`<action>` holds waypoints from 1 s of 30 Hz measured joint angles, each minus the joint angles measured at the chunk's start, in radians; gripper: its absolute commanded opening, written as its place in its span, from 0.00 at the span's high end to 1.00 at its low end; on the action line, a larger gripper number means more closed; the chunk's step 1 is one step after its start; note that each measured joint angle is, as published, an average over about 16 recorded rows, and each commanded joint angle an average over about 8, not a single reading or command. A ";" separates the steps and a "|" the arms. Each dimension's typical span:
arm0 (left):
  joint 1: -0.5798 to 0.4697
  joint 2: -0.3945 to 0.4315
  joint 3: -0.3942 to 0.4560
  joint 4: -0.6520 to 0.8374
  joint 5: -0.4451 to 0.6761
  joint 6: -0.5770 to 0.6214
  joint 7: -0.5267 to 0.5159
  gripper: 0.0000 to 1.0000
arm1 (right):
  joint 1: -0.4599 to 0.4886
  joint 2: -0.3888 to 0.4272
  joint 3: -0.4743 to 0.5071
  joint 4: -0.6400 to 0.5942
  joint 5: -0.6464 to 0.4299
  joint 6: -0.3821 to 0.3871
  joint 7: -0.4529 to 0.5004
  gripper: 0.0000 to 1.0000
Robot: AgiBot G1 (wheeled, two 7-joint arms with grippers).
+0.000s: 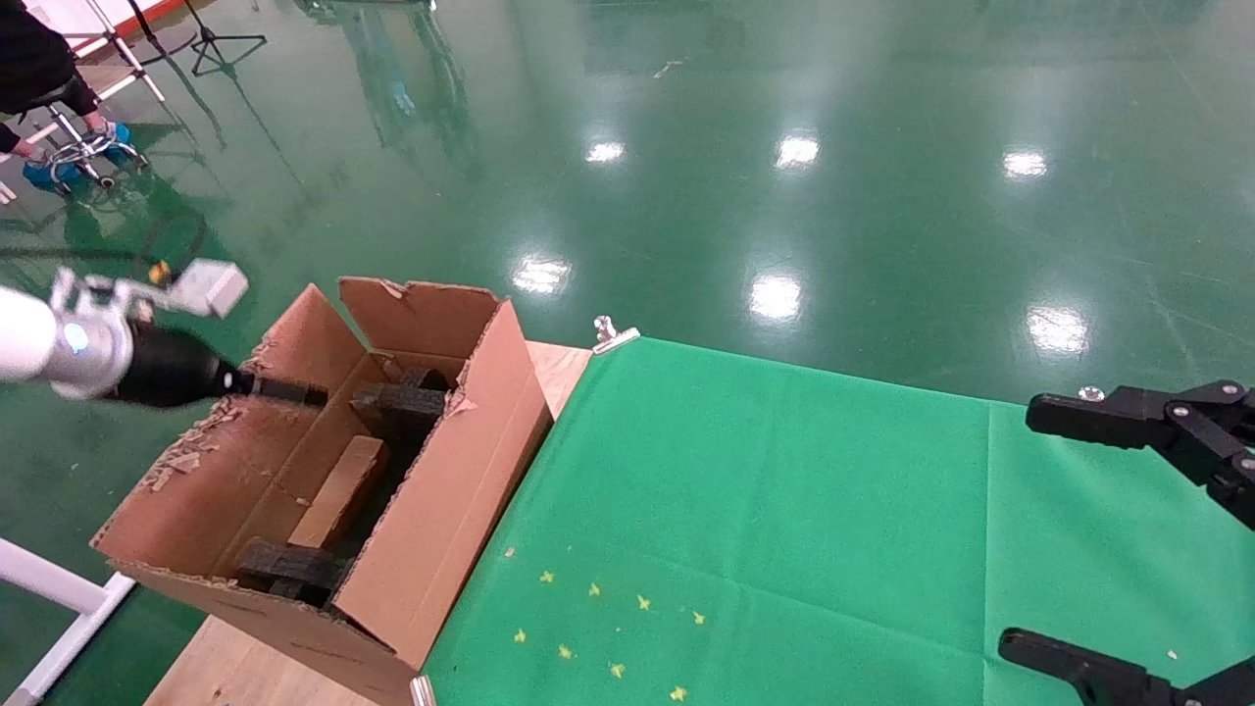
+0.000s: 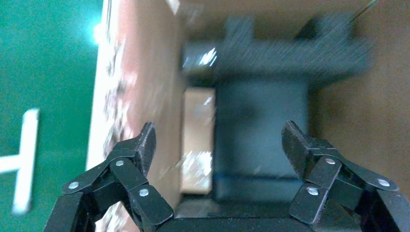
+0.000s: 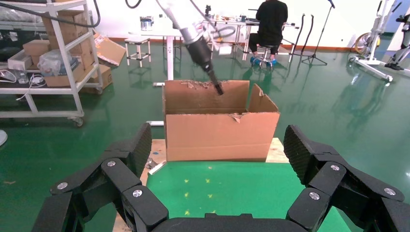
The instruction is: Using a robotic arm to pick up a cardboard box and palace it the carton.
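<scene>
One carton (image 1: 431, 490) at table's left end, flaps up, edges torn. Inside: one cardboard box (image 1: 338, 492) lying between two black foam blocks (image 1: 402, 404), touching no finger. One robotic arm (image 1: 59, 343) over the carton's left flap; left gripper (image 2: 217, 145) spread wide, empty. Right gripper (image 3: 217, 159) parked over green cloth (image 1: 784, 510), likewise wide, empty.
</scene>
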 measured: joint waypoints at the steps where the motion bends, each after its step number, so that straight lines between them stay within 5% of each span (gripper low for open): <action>1: -0.014 -0.006 -0.008 -0.008 -0.013 0.016 -0.004 0.00 | 0.000 0.000 0.000 0.000 0.000 0.000 0.000 0.00; 17: -0.087 -0.094 -0.193 -0.082 -0.307 0.326 -0.086 0.00 | 0.000 0.000 -0.001 0.000 0.000 0.001 0.000 0.00; 30: -0.050 -0.096 -0.227 -0.121 -0.353 0.355 -0.074 0.00 | 0.000 0.000 -0.001 0.000 0.001 0.001 -0.001 0.00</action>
